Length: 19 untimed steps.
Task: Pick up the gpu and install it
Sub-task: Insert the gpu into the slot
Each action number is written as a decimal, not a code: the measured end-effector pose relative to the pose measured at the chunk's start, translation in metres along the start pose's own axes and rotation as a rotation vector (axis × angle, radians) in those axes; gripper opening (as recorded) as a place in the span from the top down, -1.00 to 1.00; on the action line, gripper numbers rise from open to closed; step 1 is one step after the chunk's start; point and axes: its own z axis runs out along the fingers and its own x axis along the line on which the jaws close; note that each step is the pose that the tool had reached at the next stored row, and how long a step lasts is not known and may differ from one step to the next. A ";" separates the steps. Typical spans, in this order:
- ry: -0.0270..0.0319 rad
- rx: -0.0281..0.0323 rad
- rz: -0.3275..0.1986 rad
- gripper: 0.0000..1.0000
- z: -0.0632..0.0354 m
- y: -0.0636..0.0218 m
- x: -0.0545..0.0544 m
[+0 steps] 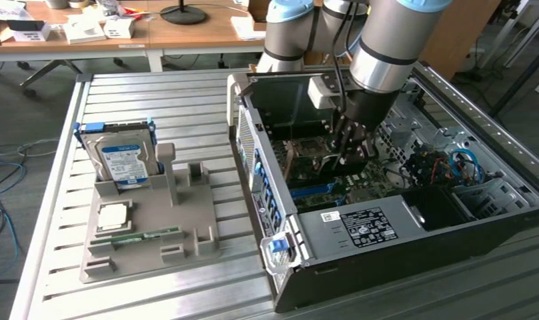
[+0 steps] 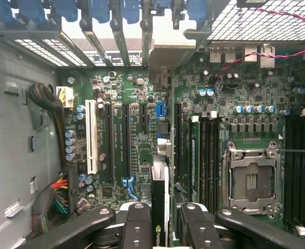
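The gpu is a thin dark card seen edge-on, with a green logo near my fingers. Its pale metal end bracket reaches toward the case's rear slot openings. My gripper is shut on the card, one black finger on each face. The card hangs over the green motherboard, lined up between the long black slots and over a short blue connector; whether it touches a slot I cannot tell. In the exterior view my gripper is lowered deep inside the open computer case.
On the exterior view's left, a grey holder tray carries a blue-labelled hard drive, a processor chip and a green memory stick. Inside the case are an empty processor socket and coloured cable bundles.
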 end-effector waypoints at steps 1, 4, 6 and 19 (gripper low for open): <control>0.0000 0.0000 0.000 0.47 0.0003 0.0000 0.000; 0.0003 -0.0001 0.000 0.47 0.0009 0.0000 0.000; 0.0001 0.0001 0.000 0.47 0.0010 0.0009 0.000; 0.0001 0.0005 0.000 0.47 0.0012 0.0053 0.000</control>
